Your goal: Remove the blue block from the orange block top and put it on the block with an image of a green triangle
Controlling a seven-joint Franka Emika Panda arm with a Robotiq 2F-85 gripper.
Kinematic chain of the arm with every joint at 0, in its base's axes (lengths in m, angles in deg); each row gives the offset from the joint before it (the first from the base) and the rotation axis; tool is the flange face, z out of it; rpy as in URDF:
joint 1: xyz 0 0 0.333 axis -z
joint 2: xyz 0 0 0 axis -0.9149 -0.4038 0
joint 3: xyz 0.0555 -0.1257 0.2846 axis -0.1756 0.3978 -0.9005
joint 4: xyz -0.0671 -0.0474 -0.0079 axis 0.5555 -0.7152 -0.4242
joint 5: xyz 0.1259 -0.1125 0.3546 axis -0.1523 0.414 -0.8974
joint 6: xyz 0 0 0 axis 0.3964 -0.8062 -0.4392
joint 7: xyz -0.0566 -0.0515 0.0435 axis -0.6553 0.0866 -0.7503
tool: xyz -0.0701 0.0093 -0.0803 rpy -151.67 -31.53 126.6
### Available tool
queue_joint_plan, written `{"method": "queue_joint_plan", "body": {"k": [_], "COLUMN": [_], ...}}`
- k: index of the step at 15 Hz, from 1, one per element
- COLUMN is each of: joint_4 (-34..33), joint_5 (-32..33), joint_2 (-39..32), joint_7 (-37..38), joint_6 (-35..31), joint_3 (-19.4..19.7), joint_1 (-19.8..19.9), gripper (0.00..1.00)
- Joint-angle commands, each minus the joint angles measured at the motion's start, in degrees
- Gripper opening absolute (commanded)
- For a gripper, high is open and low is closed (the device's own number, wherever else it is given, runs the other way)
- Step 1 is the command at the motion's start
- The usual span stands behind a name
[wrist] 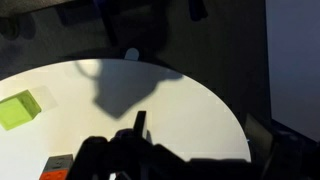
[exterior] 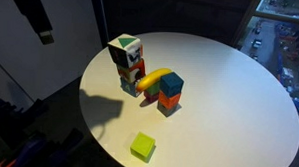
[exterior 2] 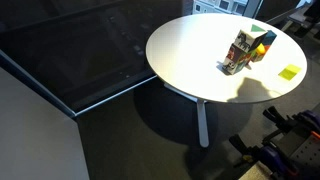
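worktop (exterior: 229, 86): smooth white, matt, laminate look. blue block (exterior: 170, 85) and orange block (exterior: 169, 103) under it: flat matt colour. green-triangle block (exterior: 124, 45): printed faces. Block material unclear.

Gripper (wrist: 128, 152) hangs in shadow, fingers (wrist: 141, 125) indistinct.

ext cams high, wrist high above table (wrist: 205, 112)

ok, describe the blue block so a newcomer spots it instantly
On the round white table, look beside the tall picture-block stack. The blue block sits atop the orange block, next to a yellow curved piece. It is the only plain blue cube there.
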Motion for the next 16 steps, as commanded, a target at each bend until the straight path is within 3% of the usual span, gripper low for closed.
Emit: {"method": "queue_joint_plan", "body": {"k": [1, 9, 16], "joint_4": [-0.10, -0.10, -3.45], "joint_5": [-0.83, -0.83, -0.56], "joint_2": [-0.24, -0.24, -4.27], "joint_7": [-0.69, -0.69, 3.24], "joint_6": [0.21, 0.20, -5.69], "joint_3": [-1.45, -1.45, -3.55], "joint_1": [1.51, 1.51, 2.68], "gripper": [1.00, 1.00, 1.00]}}
